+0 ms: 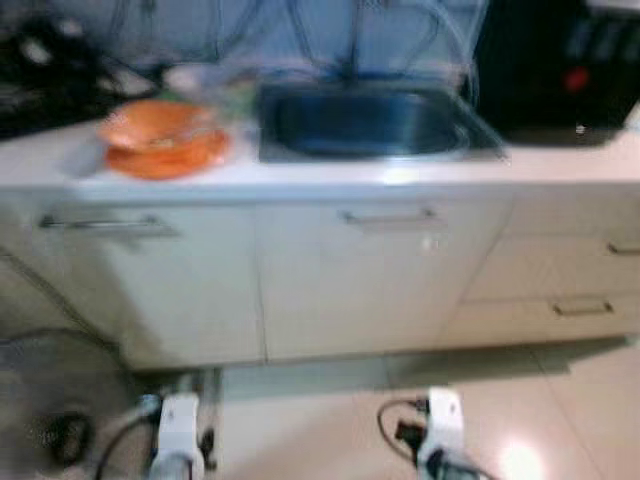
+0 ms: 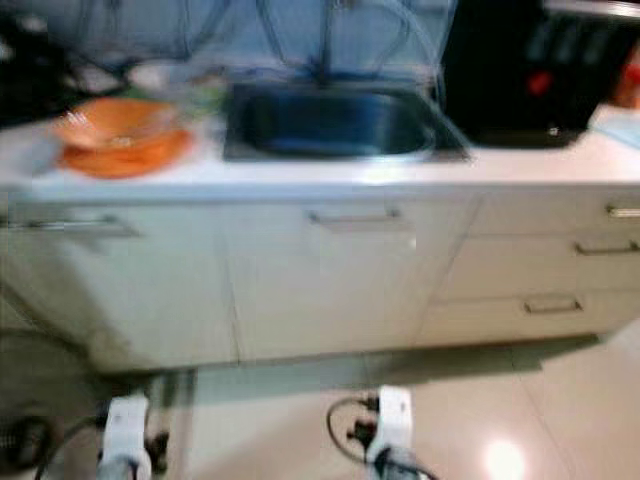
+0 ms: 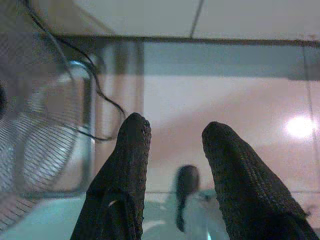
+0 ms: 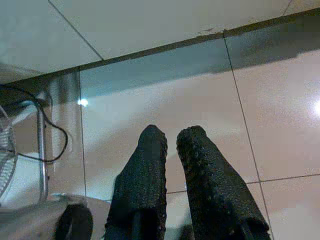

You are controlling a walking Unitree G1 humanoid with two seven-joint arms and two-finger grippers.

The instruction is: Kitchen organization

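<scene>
Orange bowls (image 1: 160, 138) sit stacked on the counter just beside the sink (image 1: 365, 125), far above both hanging arms. Left gripper (image 3: 172, 137) points at the floor, fingers clearly apart. Right gripper (image 4: 171, 137) also faces the floor tiles (image 4: 280, 115), fingers nearly together, holding nothing.

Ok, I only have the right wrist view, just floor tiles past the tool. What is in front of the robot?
Observer: A white counter with cabinet doors below it.
Operator: Anything set into it?
Observer: A steel sink, about in the middle of the head views.
Operator: Anything up there to tidy?
Observer: Stacked orange dishes on the counter, left of the sink. They are blurred, so I can't tell more.
Operator: And the other arm?
Observer: The left tool hangs low with its fingers apart, holding nothing, near a fan on the floor.
</scene>
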